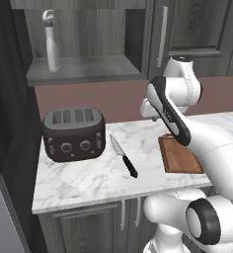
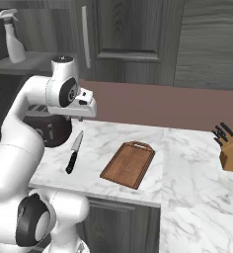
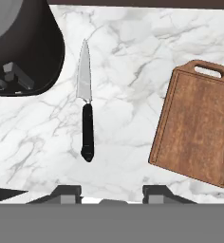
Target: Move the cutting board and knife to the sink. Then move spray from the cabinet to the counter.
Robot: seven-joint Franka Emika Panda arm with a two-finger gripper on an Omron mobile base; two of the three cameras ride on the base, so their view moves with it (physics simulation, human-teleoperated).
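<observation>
The board (image 3: 193,124) lies flat on the counter (image 1: 79,180), near its front edge, handle slot toward the back wall. The knife (image 3: 86,110) lies flat beside it, apart from it, black handle toward the front edge and blade tip pointing back, close by the toaster (image 1: 74,134). Neither is anywhere near a sink yet. The spray (image 1: 51,41) stands upright on the shelf of the open cabinet (image 1: 84,69) above the toaster.

My gripper (image 3: 111,193) hangs above the counter, looking straight down between knife and board; my jaws stand partly apart and hold nothing.

Here is where I think this could go badly. The board is thin and flat on the marble, so if I come down on its face my fingers have nothing to close on; I'd want the rim or the slot end, or it will just skid. The knife sits low too: a descent slightly off line would push the handle and spin the blade under the toaster or toward the front edge. My jaws may be too narrow for the board's rim, so closing early could nudge it off the counter. Later, the spray is tall and slim; a sideways touch could topple it on the shelf.
</observation>
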